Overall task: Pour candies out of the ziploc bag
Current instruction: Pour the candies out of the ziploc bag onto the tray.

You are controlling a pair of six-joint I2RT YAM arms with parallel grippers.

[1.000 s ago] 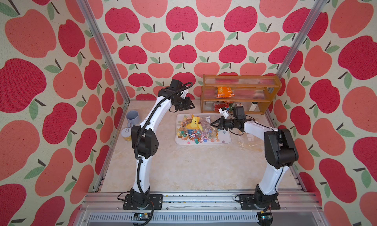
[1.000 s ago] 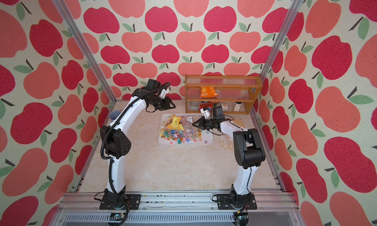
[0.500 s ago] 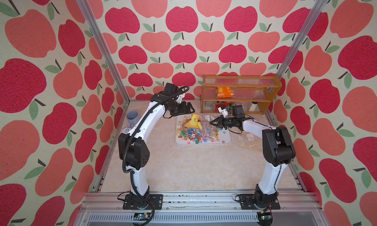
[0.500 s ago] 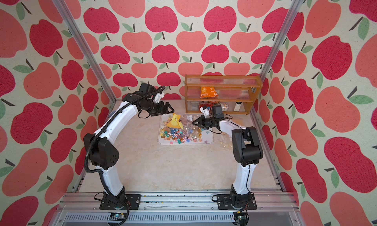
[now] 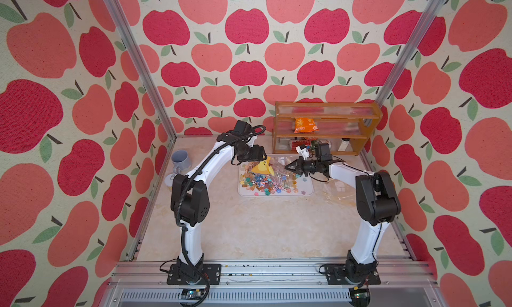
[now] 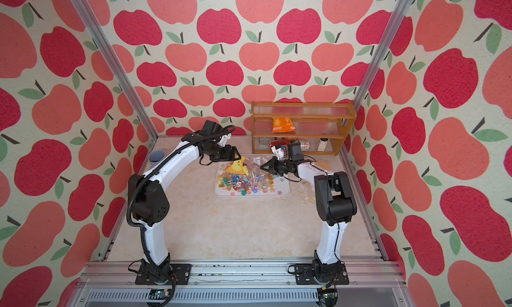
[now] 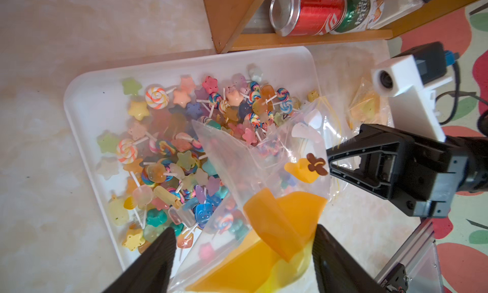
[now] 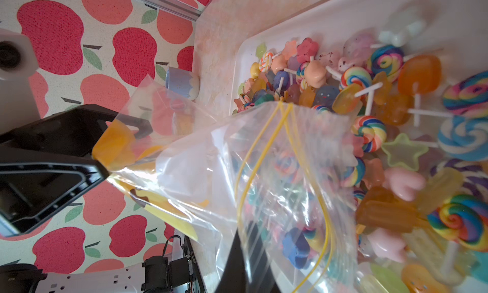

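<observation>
- The right pincer [image 7: 328, 162] has its jaws together, clamped on an edge of the ziploc bag [image 7: 264, 157] beside a small orange print, and it holds the clear plastic up off the tray [image 7: 79, 114].
- The left pincer [image 7: 243, 229] has its jaws well apart. The bag's yellow-orange end lies in the gap between them. Whether the plastic touches either of the fingers [image 7: 161, 252] cannot be told.
- In both top views the bag [image 5: 261, 168] [image 6: 237, 167] stretches between the two pincers, over the far part of the tray.
- The candies [image 7: 171, 159] lie heaped in the white tray: swirled lollipops on white sticks, stars, and translucent orange and blue pieces.
- Some pieces show through the bag [image 8: 237, 159]. Whether they are inside it or under it cannot be told.
- The tray rests on the bench [image 5: 263, 230], just in front of a wooden shelf [image 5: 327, 117].
- An orange packet [image 5: 304, 124] sits on the shelf's middle board. A red can [image 7: 306, 11] lies on its side on the lowest board.
- A second clear bag [image 5: 338, 192] lies flat on the bench beside the tray, under the right arm.
- A grey cup [image 5: 180, 159] stands near the wall on the left arm's side.
</observation>
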